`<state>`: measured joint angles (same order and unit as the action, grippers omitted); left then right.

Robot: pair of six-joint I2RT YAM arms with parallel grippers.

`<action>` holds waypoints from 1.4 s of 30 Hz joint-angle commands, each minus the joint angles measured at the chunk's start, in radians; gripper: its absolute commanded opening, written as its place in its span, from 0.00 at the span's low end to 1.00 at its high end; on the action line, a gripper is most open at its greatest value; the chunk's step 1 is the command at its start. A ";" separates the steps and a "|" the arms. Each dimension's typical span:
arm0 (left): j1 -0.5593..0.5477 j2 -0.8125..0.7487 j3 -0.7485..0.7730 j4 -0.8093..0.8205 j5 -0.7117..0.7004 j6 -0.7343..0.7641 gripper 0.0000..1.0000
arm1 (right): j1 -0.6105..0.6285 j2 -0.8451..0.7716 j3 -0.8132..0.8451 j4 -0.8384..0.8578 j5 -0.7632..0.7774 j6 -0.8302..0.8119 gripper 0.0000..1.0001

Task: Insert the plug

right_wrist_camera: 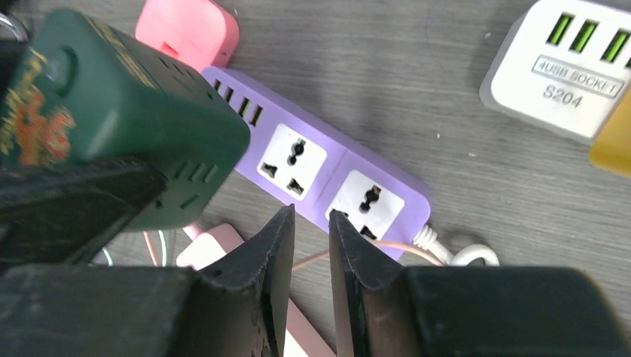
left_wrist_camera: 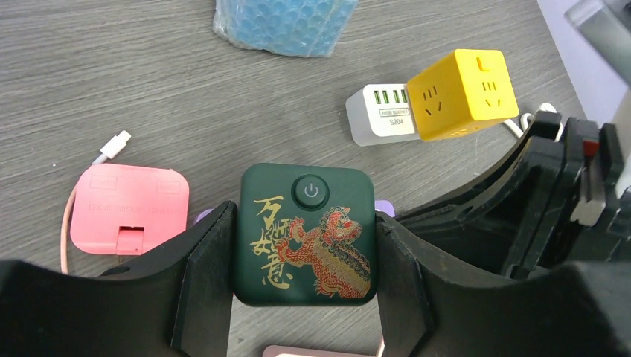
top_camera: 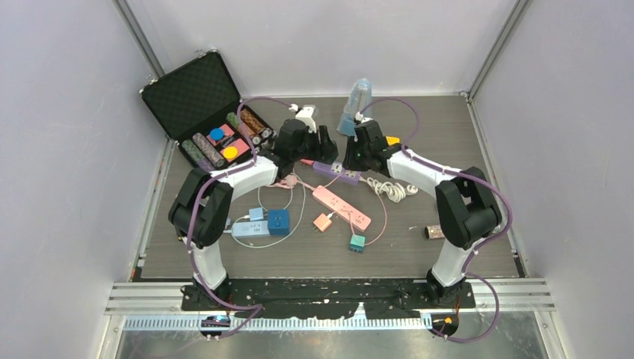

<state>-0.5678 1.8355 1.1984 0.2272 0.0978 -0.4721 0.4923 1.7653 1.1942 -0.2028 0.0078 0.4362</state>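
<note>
The dark green cube plug (left_wrist_camera: 305, 234), with its gold dragon print and power button facing up, sits at the centre of the left wrist view. It is clamped on two sides by the left hand (left_wrist_camera: 305, 282), whose fingers stand about half spread to take its width. In the right wrist view the plug fills the upper left of the frame, above the near end of the purple power strip (right_wrist_camera: 335, 186). It is not seated in it: both universal sockets on the strip show bare, and the prongs are hidden.

The right hand (right_wrist_camera: 311, 245), at the lower centre of that view, hovers over the strip's edge with only a narrow slit between its fingers and nothing in it. I judge the pick-up done. Alignment over a socket and the push down remain, perhaps with the right hand bracing the strip on the desk (left_wrist_camera: 149, 74).
</note>
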 commanded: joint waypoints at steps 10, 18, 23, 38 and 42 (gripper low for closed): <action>-0.037 0.017 -0.006 0.120 0.003 -0.017 0.00 | -0.006 -0.105 -0.205 0.030 -0.088 -0.003 0.28; -0.068 0.030 -0.002 0.099 -0.042 -0.006 0.00 | -0.006 -0.127 -0.263 0.071 -0.098 0.027 0.28; -0.087 0.051 0.001 0.098 -0.083 -0.001 0.00 | -0.007 -0.133 -0.282 0.089 -0.102 0.037 0.27; -0.134 0.076 0.002 0.093 -0.247 0.050 0.00 | -0.019 -0.157 -0.311 0.105 -0.109 0.036 0.27; -0.154 0.071 -0.005 0.074 -0.315 0.075 0.00 | -0.023 -0.161 -0.316 0.107 -0.109 0.035 0.27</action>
<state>-0.7033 1.9049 1.1893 0.2924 -0.1017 -0.4496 0.4759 1.6550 0.8864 -0.1276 -0.0959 0.4671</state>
